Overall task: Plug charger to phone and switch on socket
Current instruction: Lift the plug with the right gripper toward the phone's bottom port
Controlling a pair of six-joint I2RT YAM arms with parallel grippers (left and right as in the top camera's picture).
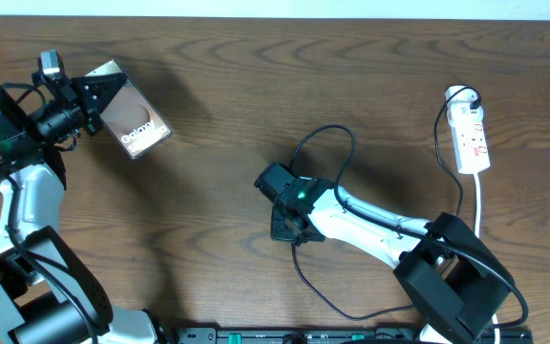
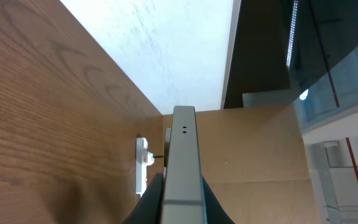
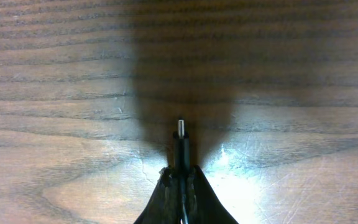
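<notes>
My left gripper is shut on the phone at the far left and holds it off the table, its bronze face up. In the left wrist view the phone shows edge-on between the fingers, its port end pointing away. My right gripper at the table's middle is shut on the charger, whose plug tip sticks out past the fingers just above the wood. The black cable loops toward the socket, a white power strip at the right, also seen far off in the left wrist view.
The socket's white cord runs down the right side toward the right arm's base. A loop of black cable lies near the front edge. Bare wooden table lies between the two grippers.
</notes>
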